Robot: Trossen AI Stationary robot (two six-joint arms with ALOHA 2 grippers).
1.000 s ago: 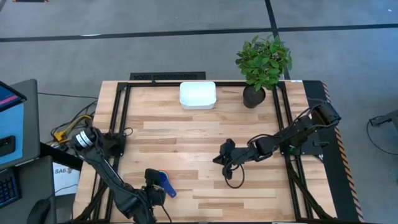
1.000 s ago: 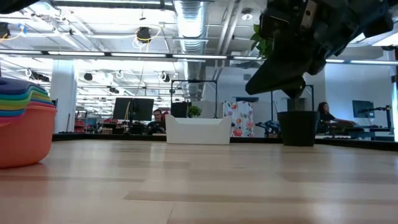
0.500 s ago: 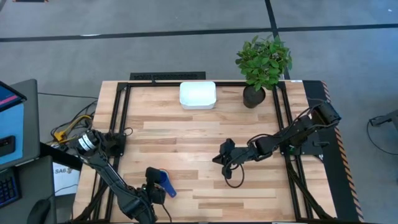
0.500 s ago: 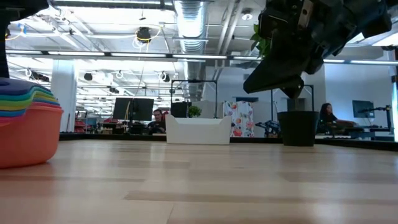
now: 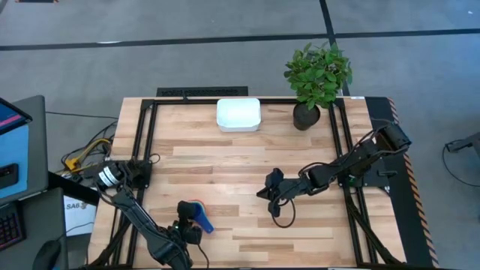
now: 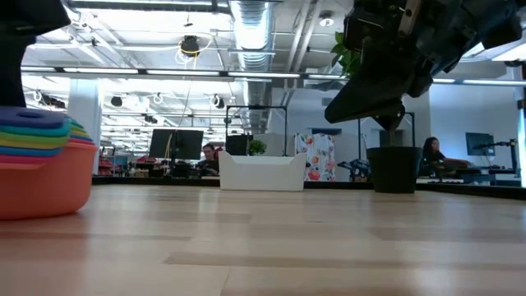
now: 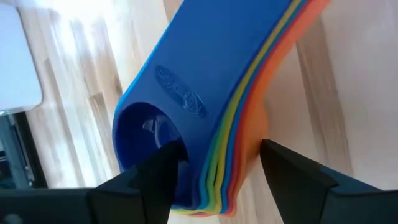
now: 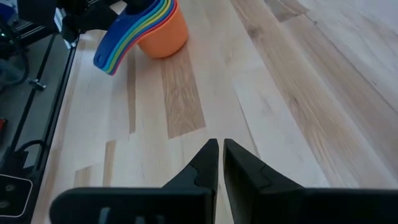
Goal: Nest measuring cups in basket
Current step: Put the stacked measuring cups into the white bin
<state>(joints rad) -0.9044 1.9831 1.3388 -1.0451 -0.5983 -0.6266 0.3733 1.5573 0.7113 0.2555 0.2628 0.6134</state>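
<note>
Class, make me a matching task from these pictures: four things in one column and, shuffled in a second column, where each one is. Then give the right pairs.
1. basket
2. plant pot
3. stack of measuring cups
4. right gripper

A. table's near left part, at the left gripper
B. far edge, middle
C. shut, over the table's middle
D. far edge, right of the basket

Pairs: 1-B, 2-D, 3-A, 4-C

The nested measuring cups (image 5: 196, 215) sit on the table (image 5: 225, 161) directly ahead of the left gripper (image 5: 185, 229), bowl walls between its fingers. The right gripper (image 5: 264, 192) hangs to their right, well apart. The basket (image 5: 238, 115) lies far beyond both grippers, the plant pot (image 5: 305, 116) just beside it.
</note>
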